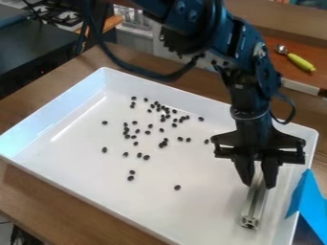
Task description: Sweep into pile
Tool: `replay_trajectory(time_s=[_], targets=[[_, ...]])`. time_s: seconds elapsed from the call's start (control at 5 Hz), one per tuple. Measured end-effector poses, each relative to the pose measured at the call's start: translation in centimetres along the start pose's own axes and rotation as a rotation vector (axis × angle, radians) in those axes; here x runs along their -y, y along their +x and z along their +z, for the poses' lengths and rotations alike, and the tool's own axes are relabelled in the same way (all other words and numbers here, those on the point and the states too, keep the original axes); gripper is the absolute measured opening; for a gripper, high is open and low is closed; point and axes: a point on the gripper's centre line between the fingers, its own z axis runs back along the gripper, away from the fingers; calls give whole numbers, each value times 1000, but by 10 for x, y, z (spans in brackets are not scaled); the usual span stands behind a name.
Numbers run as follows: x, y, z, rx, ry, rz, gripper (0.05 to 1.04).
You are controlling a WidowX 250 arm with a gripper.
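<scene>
Landmark: the white tray (83, 158), a shallow rectangular tray with raised walls, resting on the wooden table (28, 194). The gripper (259, 184) points downward over the right-hand part of the tray, inboard of its right wall as seen in the camera view. The fingers are closed on a metal bar (256, 206), one finger on each side. The bar is slotted lengthwise and slopes from between the fingers toward the near side of the tray; contact between its lower end and the tray floor cannot be confirmed. The small black pieces (162, 144) lie scattered on the tray floor, mainly in the middle and toward the far wall, with a few pieces nearer the front. All are apart from the bar. A blue item (310, 206) stands at the right wall of the tray, near the front. A scoop with a yellow-green handle (300, 62) lies beyond the tray's far right corner
</scene>
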Motion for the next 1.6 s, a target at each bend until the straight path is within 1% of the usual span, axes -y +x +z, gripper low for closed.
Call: replay_trajectory(time_s=[0.2,0.6,0.8,1.0,1.2,1.4,1.6], targets=[[-10,5,2,1,11,12,314],[-49,16,8,4,54,31,314],[-84,18,19,29,109,17,314],[-119,22,30,60,122,17,314],[-148,26,40,59,125,30,314],[-144,24,63,52,75,43,314],[-89,29,87,70,-7,23,314]])
